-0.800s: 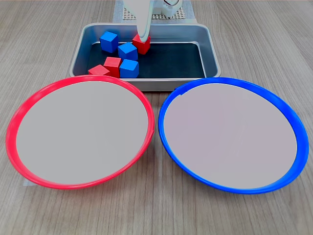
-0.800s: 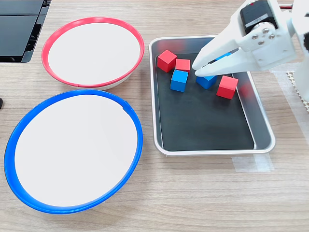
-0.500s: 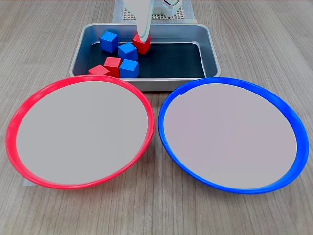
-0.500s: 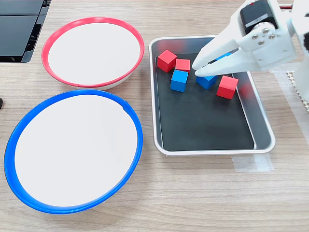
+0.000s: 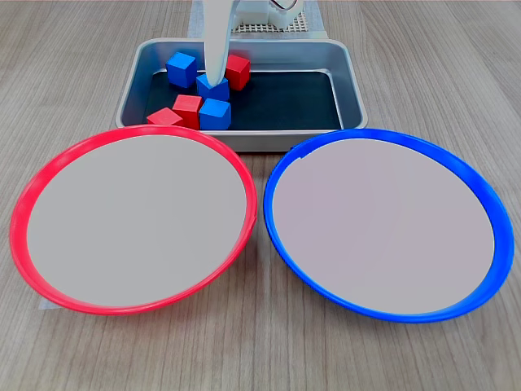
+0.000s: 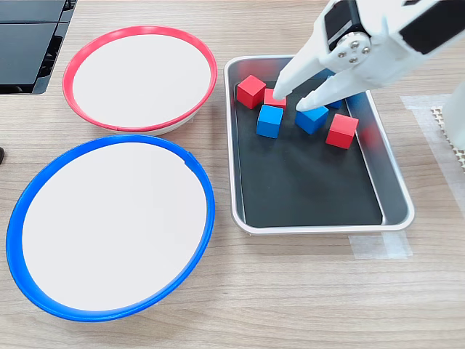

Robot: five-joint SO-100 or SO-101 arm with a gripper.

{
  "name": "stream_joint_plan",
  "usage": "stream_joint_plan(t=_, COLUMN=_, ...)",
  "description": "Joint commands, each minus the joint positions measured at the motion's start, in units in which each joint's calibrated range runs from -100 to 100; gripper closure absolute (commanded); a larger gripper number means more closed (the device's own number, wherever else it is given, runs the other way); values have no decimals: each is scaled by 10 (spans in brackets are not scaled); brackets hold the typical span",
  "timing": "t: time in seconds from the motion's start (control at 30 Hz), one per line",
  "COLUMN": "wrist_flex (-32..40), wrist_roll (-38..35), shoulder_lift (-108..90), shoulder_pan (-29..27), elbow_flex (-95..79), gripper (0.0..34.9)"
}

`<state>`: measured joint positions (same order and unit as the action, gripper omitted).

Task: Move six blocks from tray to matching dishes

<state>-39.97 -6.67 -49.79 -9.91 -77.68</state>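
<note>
Robot test bench, likely lab: wood-grain tabletop (image 6: 305, 291), taped-down tray (image 6: 396, 190), dark equipment (image 6: 29, 43) at edge.

Red and blue blocks (image 5: 213, 114), silver tray (image 5: 352, 90) — black floor, red-rimmed dish (image 5: 130, 220), blue-rimmed dish (image 5: 383, 224)

A pale wood-grain surface (image 5: 423, 73) is seen in both exterior views. A strip of clear tape (image 6: 379, 246) is stuck to it. A dark object (image 6: 29, 43), possibly a keyboard, is cut off at the second exterior view's upper left.
</note>
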Motion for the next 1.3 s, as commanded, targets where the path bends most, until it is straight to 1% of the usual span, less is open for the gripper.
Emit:
stream_joint_plan(t=0.0, wrist_flex=10, wrist_roll=-7, shoulder_lift=121, shoulder_pan=-9, elbow_flex=88, gripper=220)
stream_joint_plan(t=0.17, wrist_flex=-8, wrist_roll=-2, shoulder_lift=236, shoulder_pan=-6, elbow_flex=172, gripper=202)
stream_joint_plan(t=0.27, wrist_flex=-20, wrist_roll=2, shoulder_lift=290, shoulder_pan=-4, elbow_flex=216, gripper=205)
stream_joint_plan(t=0.3, wrist_flex=-21, wrist_roll=2, shoulder_lift=302, shoulder_pan=-3, elbow_flex=224, gripper=214)
stream_joint_plan(t=0.33, wrist_flex=-24, wrist_roll=0, shoulder_lift=316, shoulder_pan=-2, elbow_flex=231, gripper=231)
stream_joint_plan(t=0.37, wrist_flex=-26, wrist_roll=-3, shoulder_lift=324, shoulder_pan=-2, elbow_flex=236, gripper=256)
stream_joint_plan(t=0.43, wrist_flex=-30, wrist_roll=-11, shoulder_lift=334, shoulder_pan=2, elbow_flex=242, gripper=334)
stream_joint_plan(t=0.47, wrist_flex=-36, wrist_roll=-15, shoulder_lift=337, shoulder_pan=4, elbow_flex=247, gripper=346)
stream_joint_plan(t=0.53, wrist_flex=-62, wrist_roll=-21, shoulder_lift=337, shoulder_pan=12, elbow_flex=269, gripper=347)
stream_joint_plan(t=0.6, wrist_flex=-116, wrist_roll=-21, shoulder_lift=331, shoulder_pan=34, elbow_flex=321, gripper=347)
stream_joint_plan(t=0.67, wrist_flex=-204, wrist_roll=-20, shoulder_lift=328, shoulder_pan=71, elbow_flex=411, gripper=347)
stream_joint_plan(t=0.73, wrist_flex=-275, wrist_roll=-6, shoulder_lift=339, shoulder_pan=114, elbow_flex=528, gripper=347)
stream_joint_plan(t=0.77, wrist_flex=-293, wrist_roll=1, shoulder_lift=352, shoulder_pan=135, elbow_flex=583, gripper=347)
stream_joint_plan(t=0.8, wrist_flex=-297, wrist_roll=13, shoulder_lift=370, shoulder_pan=159, elbow_flex=638, gripper=347)
stream_joint_plan(t=0.83, wrist_flex=-287, wrist_roll=22, shoulder_lift=393, shoulder_pan=180, elbow_flex=680, gripper=347)
stream_joint_plan(t=0.87, wrist_flex=-258, wrist_roll=35, shoulder_lift=429, shoulder_pan=203, elbow_flex=725, gripper=347)
stream_joint_plan(t=0.9, wrist_flex=-237, wrist_roll=41, shoulder_lift=452, shoulder_pan=214, elbow_flex=747, gripper=347)
stream_joint_plan(t=1.0, wrist_flex=-127, wrist_roll=45, shoulder_lift=568, shoulder_pan=249, elbow_flex=803, gripper=346)
stream_joint_plan(t=1.03, wrist_flex=-103, wrist_roll=43, shoulder_lift=594, shoulder_pan=252, elbow_flex=810, gripper=343)
stream_joint_plan(t=1.07, wrist_flex=-68, wrist_roll=30, shoulder_lift=634, shoulder_pan=257, elbow_flex=818, gripper=303)
stream_joint_plan(t=1.1, wrist_flex=-61, wrist_roll=21, shoulder_lift=643, shoulder_pan=258, elbow_flex=820, gripper=275)
stream_joint_plan(t=1.13, wrist_flex=-52, wrist_roll=3, shoulder_lift=654, shoulder_pan=261, elbow_flex=818, gripper=225)
stream_joint_plan(t=1.2, wrist_flex=-65, wrist_roll=-21, shoulder_lift=643, shoulder_pan=261, elbow_flex=799, gripper=191)
stream_joint_plan(t=1.23, wrist_flex=-75, wrist_roll=-26, shoulder_lift=631, shoulder_pan=260, elbow_flex=790, gripper=198)
stream_joint_plan(t=1.27, wrist_flex=-89, wrist_roll=-33, shoulder_lift=613, shoulder_pan=256, elbow_flex=777, gripper=224)
